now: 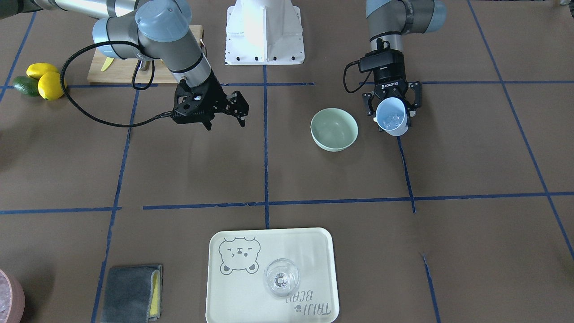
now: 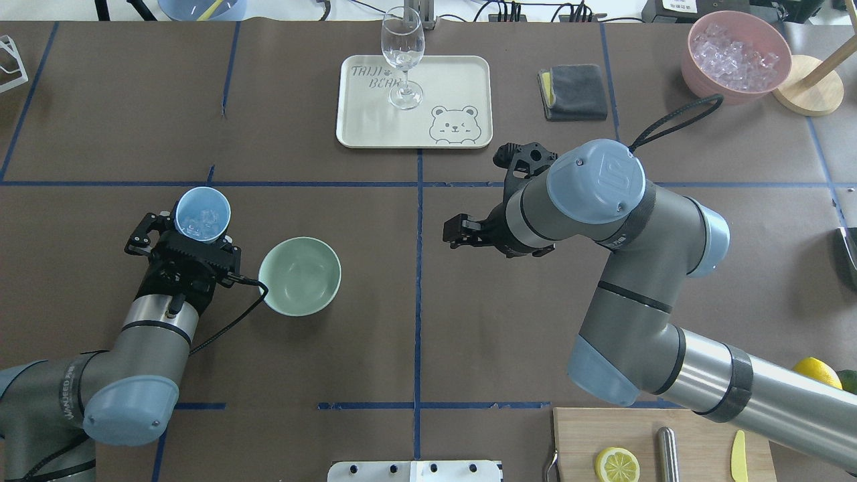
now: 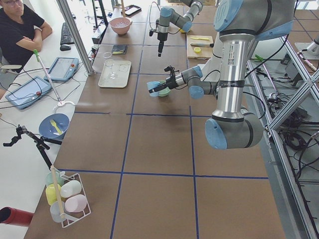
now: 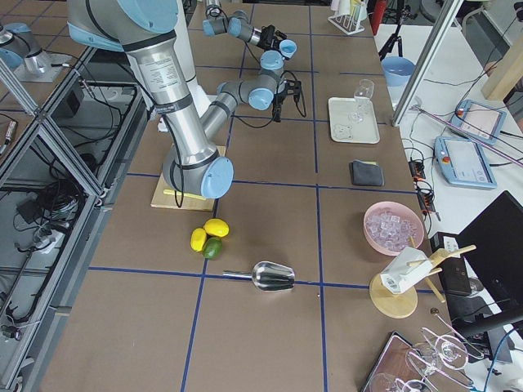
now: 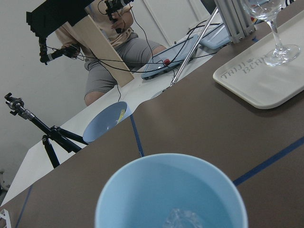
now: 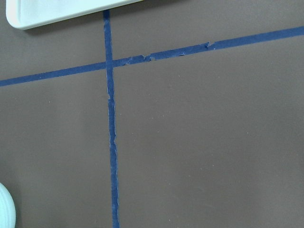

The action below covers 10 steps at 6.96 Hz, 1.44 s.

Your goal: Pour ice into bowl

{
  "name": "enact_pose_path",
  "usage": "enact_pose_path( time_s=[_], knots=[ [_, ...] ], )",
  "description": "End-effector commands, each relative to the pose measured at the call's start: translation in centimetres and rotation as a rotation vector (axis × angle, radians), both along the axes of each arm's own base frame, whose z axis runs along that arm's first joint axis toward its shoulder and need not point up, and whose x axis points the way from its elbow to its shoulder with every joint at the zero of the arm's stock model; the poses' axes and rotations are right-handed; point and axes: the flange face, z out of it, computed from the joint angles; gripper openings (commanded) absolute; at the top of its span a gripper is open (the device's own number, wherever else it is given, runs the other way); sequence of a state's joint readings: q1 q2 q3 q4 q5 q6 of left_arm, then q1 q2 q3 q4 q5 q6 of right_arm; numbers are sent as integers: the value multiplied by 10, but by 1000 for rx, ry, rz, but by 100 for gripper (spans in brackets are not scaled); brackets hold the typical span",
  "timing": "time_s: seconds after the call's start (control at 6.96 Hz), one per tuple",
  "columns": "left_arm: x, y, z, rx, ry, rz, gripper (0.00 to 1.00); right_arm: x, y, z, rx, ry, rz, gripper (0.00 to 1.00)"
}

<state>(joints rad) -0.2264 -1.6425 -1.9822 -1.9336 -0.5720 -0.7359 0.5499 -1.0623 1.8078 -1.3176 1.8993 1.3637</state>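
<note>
Gripping upright light blue cup (image 2: 202, 213) of clear ice cubes (image 2: 199, 221) in left claw (image 2: 192, 234), beside round mint-green bowl (image 2: 299, 276), with right claw (image 1: 225, 122) spread, empty. Pre-pour: needs shifting over bowl, then tipping.

Pale mint-green bowl (image 1: 334, 129), light blue cup (image 1: 399, 131), brown table (image 1: 179, 170) gridded with dark blue tape lines (image 1: 265, 157).

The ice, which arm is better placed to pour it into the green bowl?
Left. The left gripper holds the cup of ice right beside the bowl; the right gripper is open, empty and farther off.
</note>
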Motion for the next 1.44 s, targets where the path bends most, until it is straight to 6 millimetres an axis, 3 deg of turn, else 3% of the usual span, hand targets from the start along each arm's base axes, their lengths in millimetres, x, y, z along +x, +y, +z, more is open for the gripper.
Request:
enact_pose_path(
  time_s=[0.0, 0.57, 0.86, 1.29],
  knots=[
    [2, 7, -6, 142, -274, -24, 0, 0, -1, 0, 1, 2, 0, 100],
    [24, 31, -6, 252, -708, 118, 0, -1, -1, 0, 1, 2, 4, 100],
    [40, 39, 22, 292, -876, 111, 0, -1, -1, 0, -2, 2, 4, 100],
    [42, 38, 7, 335, -1170, 173, 0, -1, 0, -2, -9, -4, 9, 100]
  ],
)
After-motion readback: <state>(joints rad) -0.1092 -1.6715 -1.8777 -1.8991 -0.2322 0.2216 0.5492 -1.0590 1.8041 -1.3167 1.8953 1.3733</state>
